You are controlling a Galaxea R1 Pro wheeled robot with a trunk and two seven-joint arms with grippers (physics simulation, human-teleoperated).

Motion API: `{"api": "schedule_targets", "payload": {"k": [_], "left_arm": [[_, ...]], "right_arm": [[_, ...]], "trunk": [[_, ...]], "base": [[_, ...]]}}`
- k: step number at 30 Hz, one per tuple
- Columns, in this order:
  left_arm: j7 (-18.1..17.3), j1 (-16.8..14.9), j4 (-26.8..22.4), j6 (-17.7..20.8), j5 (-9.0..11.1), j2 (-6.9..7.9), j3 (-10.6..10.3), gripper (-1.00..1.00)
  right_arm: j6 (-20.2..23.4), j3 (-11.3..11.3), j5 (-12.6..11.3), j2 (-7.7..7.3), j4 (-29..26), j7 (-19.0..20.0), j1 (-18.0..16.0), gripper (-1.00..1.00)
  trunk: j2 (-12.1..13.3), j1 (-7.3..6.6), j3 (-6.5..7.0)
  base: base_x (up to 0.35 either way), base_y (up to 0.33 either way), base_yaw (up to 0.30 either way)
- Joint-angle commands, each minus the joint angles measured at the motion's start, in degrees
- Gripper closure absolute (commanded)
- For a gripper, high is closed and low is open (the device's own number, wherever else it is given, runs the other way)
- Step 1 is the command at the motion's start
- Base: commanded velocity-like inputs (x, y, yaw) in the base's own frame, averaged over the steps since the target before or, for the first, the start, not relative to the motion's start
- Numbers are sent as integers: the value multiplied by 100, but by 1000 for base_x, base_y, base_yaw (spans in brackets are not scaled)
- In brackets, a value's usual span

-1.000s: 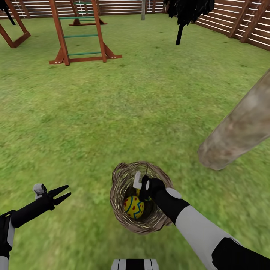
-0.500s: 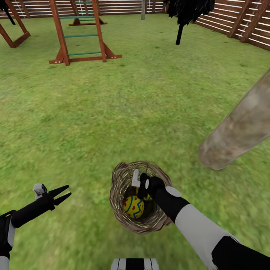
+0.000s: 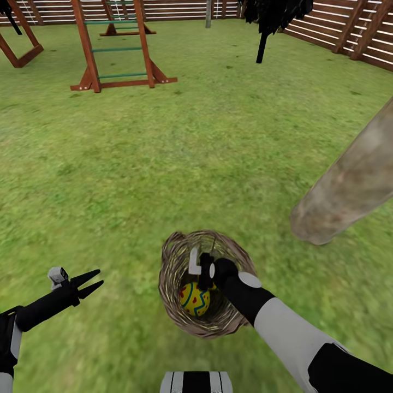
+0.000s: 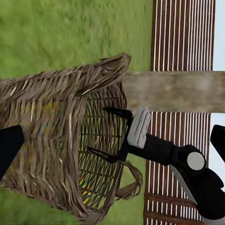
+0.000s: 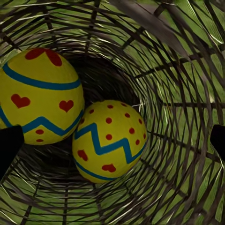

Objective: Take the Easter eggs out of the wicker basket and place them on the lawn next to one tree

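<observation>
Right wrist view looks down past two dark fingertips spread wide at either edge, so the right gripper (image 3: 200,275) is open and empty, poised inside the mouth of the wicker basket (image 3: 173,262). Two Easter eggs lie touching at the bottom: a hearts egg (image 5: 40,96) and a dotted egg (image 5: 108,140), both smooth, glossy yellow with blue zigzag bands. They look hard, rounded and likely slippery, so a hold across the widest middle seems safest. The basket is brown open weave, deep and narrow, probably light enough to tip if nudged. It stands on mottled green lawn (image 3: 164,153), near the pale rough tree (image 3: 349,185). The left gripper (image 3: 87,283) hovers over grass, its black fingers parted, holding nothing.
</observation>
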Motion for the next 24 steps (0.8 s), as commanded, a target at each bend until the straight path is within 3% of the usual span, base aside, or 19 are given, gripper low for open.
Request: {"api": "schedule_targets", "payload": {"k": [1,4,24], "left_arm": [[-50,-5,-5,59,-56,-2,13,-100],[-50,-5,-5,59,-53,-2,13,-100],[-50,-5,-9,59,-51,-2,22,-100]], "right_arm": [[4,20,44,0,-12,33,-3,-100],[-25,35,45,0,-14,34,-3,-100],[-177,46,2,61,-351,77,26,-100]], "trunk": [[-43,22,-22],[-163,88,-76],[-163,88,-76]], "base": [[0,0,0],[0,0,0],[0,0,0]]}}
